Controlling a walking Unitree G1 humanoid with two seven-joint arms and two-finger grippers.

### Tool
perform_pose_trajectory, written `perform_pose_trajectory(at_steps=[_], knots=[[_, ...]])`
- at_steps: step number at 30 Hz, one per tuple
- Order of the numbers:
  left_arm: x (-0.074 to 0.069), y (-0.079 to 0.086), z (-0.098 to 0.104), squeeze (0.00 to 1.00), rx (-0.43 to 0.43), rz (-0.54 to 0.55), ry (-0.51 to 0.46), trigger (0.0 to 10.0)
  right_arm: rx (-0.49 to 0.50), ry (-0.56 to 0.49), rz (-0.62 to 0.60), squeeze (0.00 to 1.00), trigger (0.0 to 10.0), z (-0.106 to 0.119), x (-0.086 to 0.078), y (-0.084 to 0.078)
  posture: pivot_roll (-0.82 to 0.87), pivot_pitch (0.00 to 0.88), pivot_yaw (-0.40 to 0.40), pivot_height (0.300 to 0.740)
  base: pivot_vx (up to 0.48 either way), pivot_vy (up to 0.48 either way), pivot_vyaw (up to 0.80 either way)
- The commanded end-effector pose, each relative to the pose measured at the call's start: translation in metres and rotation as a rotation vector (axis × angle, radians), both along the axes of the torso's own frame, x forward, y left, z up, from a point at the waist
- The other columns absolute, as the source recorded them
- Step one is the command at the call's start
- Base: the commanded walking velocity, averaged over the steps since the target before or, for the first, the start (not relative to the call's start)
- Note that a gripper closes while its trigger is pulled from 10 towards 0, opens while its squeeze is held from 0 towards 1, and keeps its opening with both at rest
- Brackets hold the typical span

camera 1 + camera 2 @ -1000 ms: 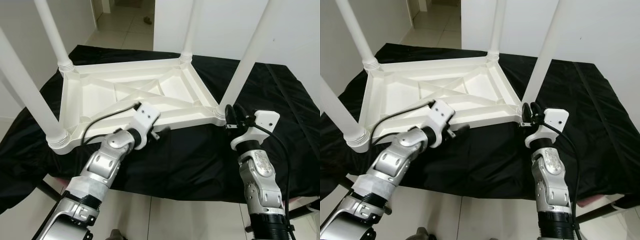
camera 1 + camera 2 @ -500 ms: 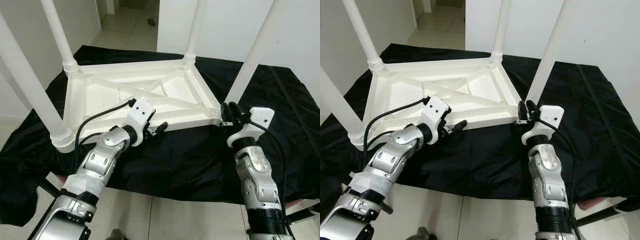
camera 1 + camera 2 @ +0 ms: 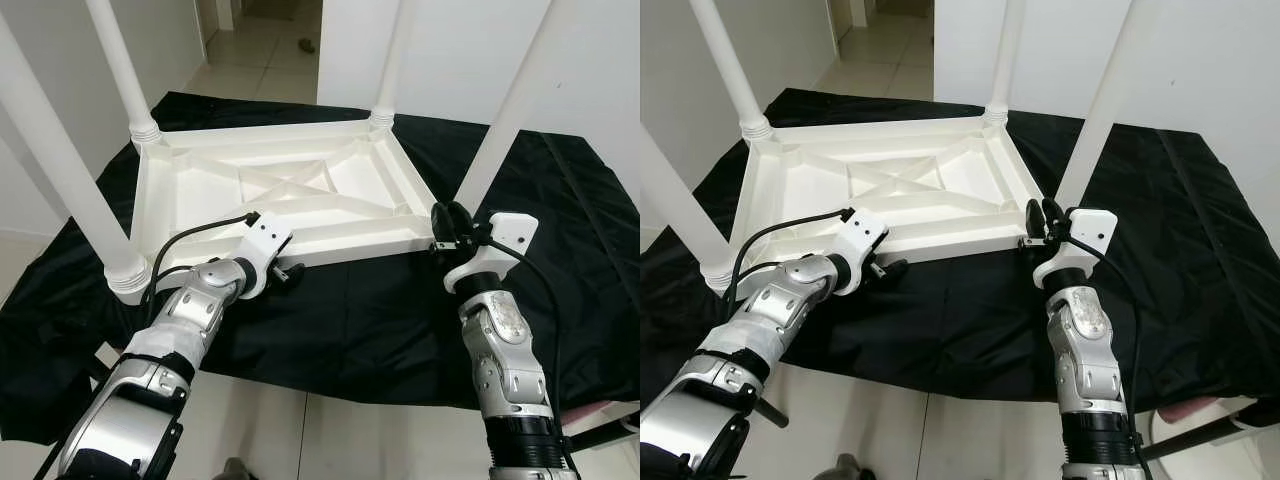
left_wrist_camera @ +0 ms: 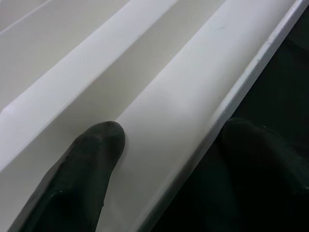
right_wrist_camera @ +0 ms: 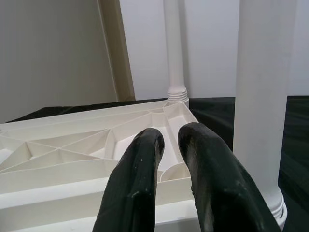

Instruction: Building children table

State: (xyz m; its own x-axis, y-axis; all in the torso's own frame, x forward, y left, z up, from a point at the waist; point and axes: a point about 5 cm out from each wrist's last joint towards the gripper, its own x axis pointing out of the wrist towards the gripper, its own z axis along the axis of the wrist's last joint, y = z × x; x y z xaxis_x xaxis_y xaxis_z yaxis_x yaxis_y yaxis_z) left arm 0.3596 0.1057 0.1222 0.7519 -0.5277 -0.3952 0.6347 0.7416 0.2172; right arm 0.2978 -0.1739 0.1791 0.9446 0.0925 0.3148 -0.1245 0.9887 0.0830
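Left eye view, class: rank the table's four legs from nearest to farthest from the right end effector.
1. Near-right leg, right beside the right end effector.
2. Far-right leg, at the far corner on the same side.
3. Near-left leg, across the table's near edge.
4. Far-left leg, at the diagonally opposite corner.

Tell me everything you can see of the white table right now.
The table lies upside down on a black cloth, its four round white legs pointing up from ribbed corner sockets. It looks like moulded white plastic, with crossed ribs inside a raised rim. The left gripper straddles the near rim, one finger inside, one outside. The right gripper is at the near right corner, by that leg.
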Motion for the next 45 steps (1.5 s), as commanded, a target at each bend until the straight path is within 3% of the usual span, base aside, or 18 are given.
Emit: perform_pose_trajectory(at_steps=[1,6,7,8,9,11,12,13,14,25,27,29,30,33,34,38,45], knots=[[0.006,0.011,-0.004,0.0,0.042,0.138,-0.006,10.0,-0.004,-0.009,-0.011,0.0,10.0,0.001,-0.001,-0.001,-0.01,0.008,0.018,0.74,0.0,0.0,0.0],[0.009,0.012,-0.005,0.0,0.044,0.154,0.009,10.0,-0.002,-0.008,-0.018,0.0,10.0,0.001,-0.002,-0.002,-0.02,0.009,0.026,0.74,0.0,0.0,0.0],[0.009,0.011,-0.005,0.0,0.037,0.151,0.014,9.3,-0.001,-0.008,-0.021,0.0,10.0,0.001,-0.002,-0.002,-0.02,0.009,0.026,0.74,0.0,0.0,0.0],[0.01,0.01,-0.005,0.0,0.029,0.149,0.02,7.1,0.0,-0.008,-0.024,0.0,10.0,0.001,-0.003,-0.002,-0.02,0.009,0.026,0.74,0.0,0.0,0.0],[0.01,0.009,-0.006,0.0,0.023,0.145,0.025,6.1,0.001,-0.009,-0.026,0.0,10.0,0.001,-0.003,-0.002,-0.02,0.012,0.028,0.74,0.0,0.0,0.0],[0.011,0.009,-0.006,0.0,0.019,0.144,0.029,6.1,0.001,-0.009,-0.026,0.0,10.0,0.001,-0.003,-0.002,-0.02,0.012,0.028,0.74,0.0,0.0,0.0],[0.01,0.005,-0.006,0.0,0.009,0.138,0.024,1.6,0.0,-0.01,-0.029,0.0,10.0,0.001,-0.003,-0.003,-0.03,0.011,0.027,0.74,0.0,0.0,0.0],[0.01,0.002,-0.005,0.0,0.003,0.134,0.02,1.6,-0.002,-0.011,-0.032,0.0,10.0,0.002,-0.003,-0.003,-0.03,0.011,0.027,0.74,0.0,0.0,0.0],[0.009,-0.003,-0.005,0.0,-0.01,0.126,0.017,0.0,-0.003,-0.012,-0.034,0.0,10.0,0.002,-0.003,-0.004,-0.03,0.01,0.025,0.74,0.0,0.0,0.0],[0.004,-0.032,-0.002,0.0,-0.082,0.104,0.007,0.0,-0.006,-0.016,-0.033,0.0,10.0,0.004,-0.001,-0.004,-0.02,0.015,0.014,0.74,0.0,0.0,0.0],[0.0,-0.051,0.003,0.0,-0.118,0.081,-0.003,0.0,-0.003,-0.016,-0.022,0.0,10.0,0.005,0.0,0.0,-0.02,0.018,0.008,0.74,0.0,0.0,0.0],[0.0,-0.051,0.003,0.0,-0.118,0.081,-0.003,0.0,-0.003,-0.016,-0.022,0.0,10.0,0.005,0.0,0.0,-0.02,0.018,0.008,0.74,0.0,0.0,0.0],[-0.005,-0.069,0.008,0.0,-0.151,0.037,-0.016,0.0,-0.001,-0.013,-0.013,0.0,10.0,0.005,0.002,0.002,-0.01,0.02,0.004,0.74,0.0,0.0,0.0],[-0.007,-0.074,0.009,0.0,-0.16,0.021,-0.022,0.0,-0.001,-0.012,-0.011,0.0,10.0,0.005,0.002,0.003,-0.01,0.02,0.004,0.74,0.0,0.0,0.0],[-0.01,-0.079,0.01,0.0,-0.171,-0.007,-0.038,10.0,0.0,-0.012,-0.009,0.0,10.0,0.005,0.002,0.004,-0.01,0.021,0.003,0.74,0.0,0.0,0.0],[-0.016,-0.086,0.017,0.0,-0.225,-0.072,-0.089,10.0,0.002,-0.011,-0.006,0.0,10.0,0.005,0.002,0.005,0.0,0.026,0.003,0.74,0.0,0.0,0.0],[-0.021,-0.082,0.026,0.0,-0.269,-0.117,-0.149,10.0,0.008,-0.01,0.003,0.0,10.0,0.004,0.002,0.008,0.01,0.031,0.0,0.74,0.0,0.0,0.0]])
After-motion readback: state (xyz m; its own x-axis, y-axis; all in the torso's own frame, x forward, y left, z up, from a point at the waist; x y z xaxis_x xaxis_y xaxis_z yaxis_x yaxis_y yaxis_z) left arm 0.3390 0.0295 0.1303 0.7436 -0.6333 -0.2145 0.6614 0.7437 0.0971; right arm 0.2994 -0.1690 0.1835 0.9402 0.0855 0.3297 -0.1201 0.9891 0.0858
